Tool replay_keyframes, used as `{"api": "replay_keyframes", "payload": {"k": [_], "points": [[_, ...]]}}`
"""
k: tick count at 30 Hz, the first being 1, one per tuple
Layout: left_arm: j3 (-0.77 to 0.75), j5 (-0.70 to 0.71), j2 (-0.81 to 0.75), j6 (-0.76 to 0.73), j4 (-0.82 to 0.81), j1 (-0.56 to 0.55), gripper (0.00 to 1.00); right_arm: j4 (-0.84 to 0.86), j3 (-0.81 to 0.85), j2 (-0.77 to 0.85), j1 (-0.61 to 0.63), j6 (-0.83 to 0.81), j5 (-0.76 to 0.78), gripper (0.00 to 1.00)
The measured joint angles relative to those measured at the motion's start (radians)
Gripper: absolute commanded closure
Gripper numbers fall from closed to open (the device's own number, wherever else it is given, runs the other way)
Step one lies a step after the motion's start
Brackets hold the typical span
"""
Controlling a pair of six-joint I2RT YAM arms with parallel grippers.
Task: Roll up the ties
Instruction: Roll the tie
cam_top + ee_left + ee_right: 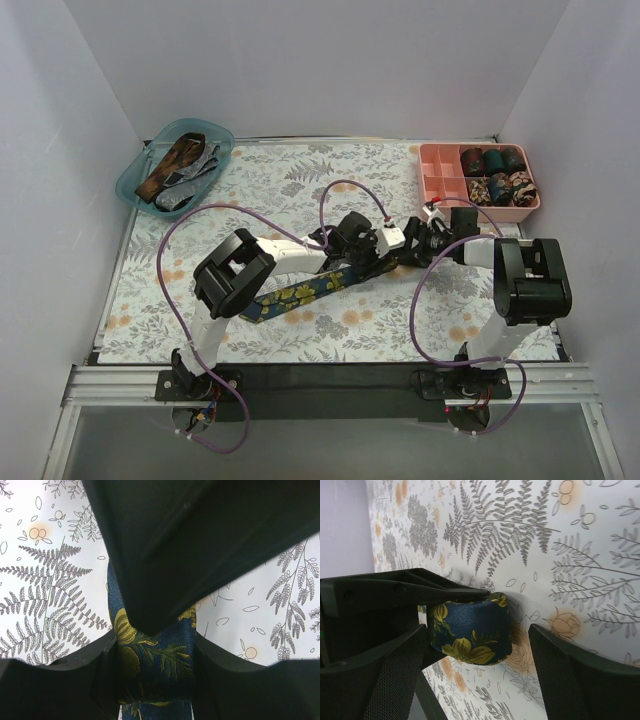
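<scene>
A navy tie with yellow flowers [300, 292] lies diagonally on the fern-print mat. Its far end is rolled into a short coil [470, 625]. My left gripper [372, 243] is shut on that coil, and in the left wrist view the tie [160, 650] fills the gap between its two fingers [60, 690]. My right gripper [412, 240] is open. Its mesh-faced fingers [585, 680] stand on either side of the coil without touching it. A black finger of the left gripper [420, 592] lies across the top of the coil.
A blue basket [135, 180] at the back left holds loose brown-orange and grey ties [180, 165]. A pink divided tray [440, 155] at the back right holds several rolled ties [490, 160]. Purple cables loop over both arms. White walls stand on three sides.
</scene>
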State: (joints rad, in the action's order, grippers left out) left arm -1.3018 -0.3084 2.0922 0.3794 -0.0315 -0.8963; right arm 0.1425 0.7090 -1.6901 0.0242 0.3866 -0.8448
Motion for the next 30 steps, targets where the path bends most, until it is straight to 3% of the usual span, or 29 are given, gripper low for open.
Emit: {"api": "replay_keyframes", "payload": {"k": [10,16,19,20,24,30], "points": [[0.034,-0.008,0.0,0.021,-0.077,0.0,0.59,0.121,-0.04,-0.065,0.016,-0.021,-0.105,0.44],[0.064,-0.016,-0.003,0.032,-0.134,0.001,0.59,0.154,-0.053,-0.098,0.026,-0.033,-0.099,0.8],[0.074,-0.019,-0.005,0.037,-0.152,0.002,0.53,0.153,-0.053,-0.099,0.027,-0.04,-0.092,0.98],[0.079,-0.021,-0.006,0.038,-0.158,0.002,0.47,0.15,-0.053,-0.099,0.028,-0.044,-0.089,0.99],[0.104,-0.022,-0.021,0.048,-0.173,-0.003,0.37,0.143,-0.053,-0.09,0.037,-0.046,-0.066,0.99],[0.179,0.014,-0.108,0.101,-0.117,0.003,0.3,0.019,-0.026,-0.01,0.063,-0.105,0.055,0.99]]}}
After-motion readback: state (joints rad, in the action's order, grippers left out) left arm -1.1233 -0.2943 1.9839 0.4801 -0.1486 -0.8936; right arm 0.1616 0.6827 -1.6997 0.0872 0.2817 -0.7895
